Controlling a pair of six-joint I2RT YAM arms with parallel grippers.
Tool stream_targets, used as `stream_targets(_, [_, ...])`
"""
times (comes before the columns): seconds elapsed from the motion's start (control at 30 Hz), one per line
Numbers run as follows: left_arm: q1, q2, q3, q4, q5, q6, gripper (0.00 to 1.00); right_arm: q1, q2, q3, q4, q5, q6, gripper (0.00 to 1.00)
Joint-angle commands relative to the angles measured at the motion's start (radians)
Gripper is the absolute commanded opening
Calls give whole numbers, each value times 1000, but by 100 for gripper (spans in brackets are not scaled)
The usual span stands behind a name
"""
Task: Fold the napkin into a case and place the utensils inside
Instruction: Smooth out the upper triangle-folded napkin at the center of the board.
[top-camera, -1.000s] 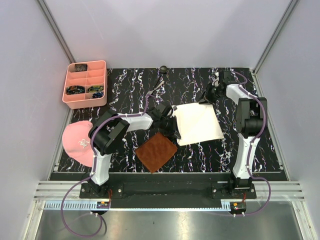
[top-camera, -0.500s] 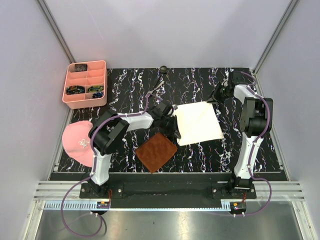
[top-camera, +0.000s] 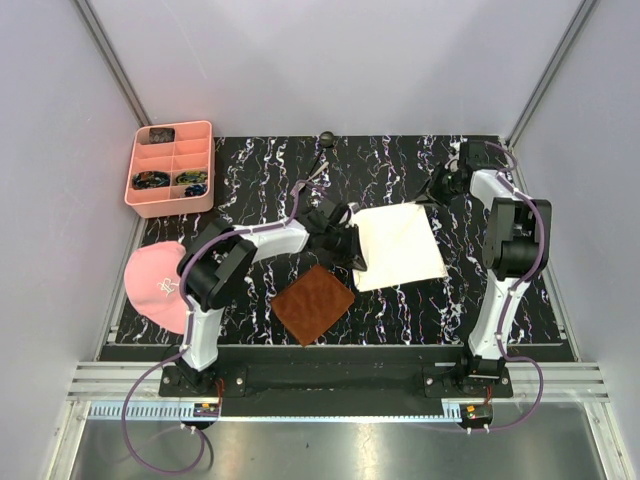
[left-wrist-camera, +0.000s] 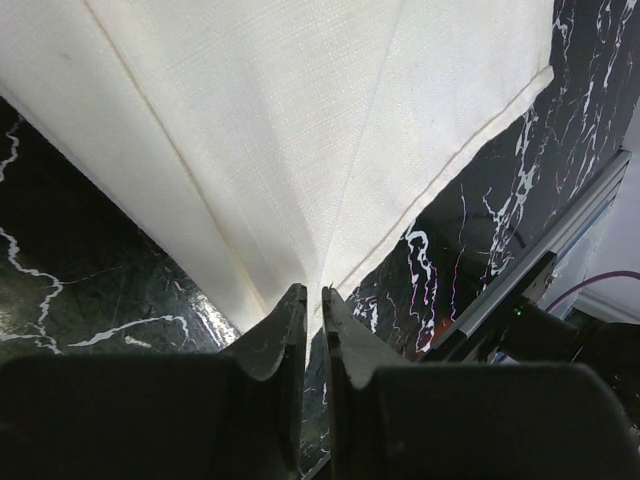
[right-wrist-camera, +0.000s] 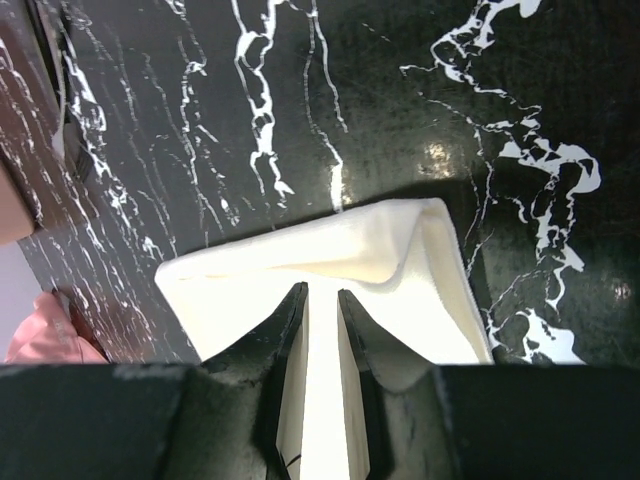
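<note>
Top view, 12 o'clock = far edge of the black marbled table (top-camera: 470, 300).

- At 10 o'clock we are seeing the pink compartment tray (top-camera: 171, 204), at the table's far left corner, with small dark items in several cells.
- At 8 o'clock a pink cap (top-camera: 150, 280) is lying at the table's left rim.
- The left gripper (top-camera: 352, 244) is reaching to the centre and meeting the napkin's (top-camera: 400, 245) 9 o'clock edge. In the left wrist view its fingers (left-wrist-camera: 285, 330) are standing almost together, and the cloth (left-wrist-camera: 300, 120) is running into the slit between them with 2 creases fanning out from that spot, so we are logging the left gripper (left-wrist-camera: 313, 292) as pinched on the napkin.
- At the napkin's 7 o'clock the brown mat (top-camera: 313, 303) is lying flat, one corner near the cloth.
- At 12 o'clock the dark spoon (top-camera: 325, 139) is resting well apart from the napkin.
- The napkin is lying folded just right of centre, as a rough square.
- The right gripper (top-camera: 431, 196) is sitting at the napkin's 1 o'clock corner. In the right wrist view, cloth (right-wrist-camera: 330, 250) is filling the gap between its fingers (right-wrist-camera: 287, 330) and the corner is bulging up, but the fingers are standing a little apart over the napkin.
</note>
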Motion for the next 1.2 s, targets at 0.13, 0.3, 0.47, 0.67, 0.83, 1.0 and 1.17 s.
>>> stream_targets(0.13, [-26,-30,-65,78,11,-17,14,4,-26,-41,32,-2,-21,26])
stream_targets(0.3, [-27,-34,-110,94,5,-17,14,4,37,-23,46,11,-28,26])
stream_targets(0.47, [-29,-56,-95,99,24,-25,16,5,54,12,42,27,-37,26])
stream_targets(0.67, [-6,-166,-12,53,18,-20,40,16,-44,28,-59,157,-59,33])
stream_targets(0.83, [84,-301,-36,52,25,-26,47,27,-156,-1,-181,299,-64,47])
stream_targets(1.0, [184,-428,-113,49,21,-16,48,118,-316,-147,-204,371,-44,54])
stream_targets(1.17, [230,-501,-163,45,38,-8,48,162,-445,-378,-121,264,34,52])
